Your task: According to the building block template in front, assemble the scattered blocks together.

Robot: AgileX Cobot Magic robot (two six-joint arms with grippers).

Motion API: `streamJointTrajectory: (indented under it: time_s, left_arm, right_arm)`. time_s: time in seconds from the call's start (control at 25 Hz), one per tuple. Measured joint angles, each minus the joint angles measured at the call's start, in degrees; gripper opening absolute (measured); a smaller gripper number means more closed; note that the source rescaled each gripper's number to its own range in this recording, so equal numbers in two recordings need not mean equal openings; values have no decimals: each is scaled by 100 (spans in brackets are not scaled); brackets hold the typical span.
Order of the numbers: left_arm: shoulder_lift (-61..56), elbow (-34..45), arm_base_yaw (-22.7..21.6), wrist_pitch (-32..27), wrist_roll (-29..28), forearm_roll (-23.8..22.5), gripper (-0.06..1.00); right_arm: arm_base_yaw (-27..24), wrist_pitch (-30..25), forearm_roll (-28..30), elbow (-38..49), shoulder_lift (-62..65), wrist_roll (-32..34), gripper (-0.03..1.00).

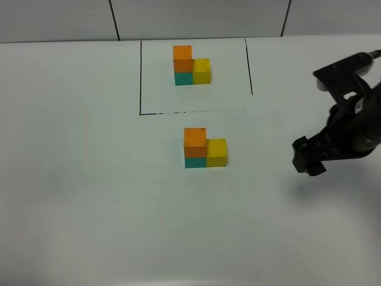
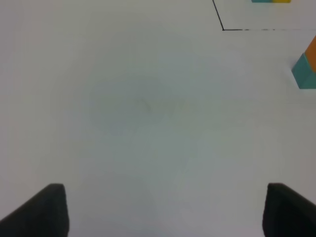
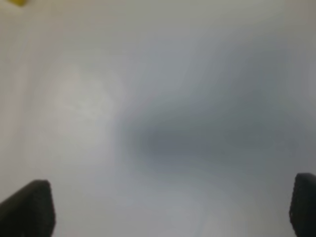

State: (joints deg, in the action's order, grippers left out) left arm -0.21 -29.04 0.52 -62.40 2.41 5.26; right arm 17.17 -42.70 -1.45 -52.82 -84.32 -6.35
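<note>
The building block template [image 1: 190, 65] stands at the back inside a black-lined rectangle: orange atop teal with yellow alongside. In front of it the three larger cubes stand joined in the same L: the orange cube [image 1: 195, 142] on the teal cube [image 1: 195, 161], with the yellow cube [image 1: 216, 152] touching on the right. My right gripper [image 1: 309, 159] hangs to the right of them, apart from them; its wrist view shows wide-apart fingertips [image 3: 27, 207] with nothing between. My left gripper [image 2: 163, 210] is open and empty over bare table; the teal cube's edge [image 2: 306, 74] shows at its view's border.
The white table [image 1: 89, 190] spreads around the blocks. A black outline [image 1: 140, 77] frames the template at the back. A tiled wall [image 1: 196, 18] rises behind the table. The left arm is outside the exterior high view.
</note>
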Motion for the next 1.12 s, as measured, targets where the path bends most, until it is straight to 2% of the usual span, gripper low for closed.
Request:
streamJointTrajectory:
  time_s: [0.12,0.32,0.44,0.64,0.84,1.12]
  left_arm:
    - [0,0,0,0,0,0,82]
    - [0,0,0,0,0,0,82]
    - [0,0,0,0,0,0,82]
    - [0,0,0,0,0,0,82]
    - [0,0,0,0,0,0,82]
    - [0,0,0,0,0,0,82]
  right_arm:
    - [-448,160,72,165,230,318,94]
    - [-912,430,203,145,146,355,94]
    - [-1052,589,239,-172,-129,368,94]
    - [-1571,691,235,-989,-242,164,94]
    - [-1676,747,230,-1342,102,120,94]
    - [-1867,999,275,-1035,1079,123,94]
